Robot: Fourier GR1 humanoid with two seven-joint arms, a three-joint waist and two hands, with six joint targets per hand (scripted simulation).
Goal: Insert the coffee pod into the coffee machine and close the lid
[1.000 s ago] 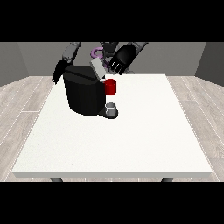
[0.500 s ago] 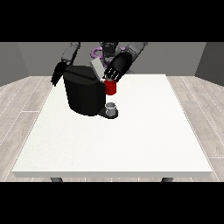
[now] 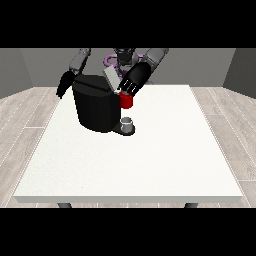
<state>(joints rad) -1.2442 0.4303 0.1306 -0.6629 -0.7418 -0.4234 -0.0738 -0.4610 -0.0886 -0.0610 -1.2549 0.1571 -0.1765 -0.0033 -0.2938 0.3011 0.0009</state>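
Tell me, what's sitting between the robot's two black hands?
In the front view, the black coffee machine stands between the hand at the view's left and the hand at the view's right, its grey lid raised beside that hand.

I see one big white table (image 3: 150,165) in front of me. On it there is one black coffee machine (image 3: 95,107). The machine has one grey lid (image 3: 111,78), tilted up. There is one red thing at the machine (image 3: 126,101). There is one small grey cup (image 3: 127,123) under it. I have two black hands, one hand at the view's right (image 3: 134,81) and one hand at the view's left (image 3: 64,85)
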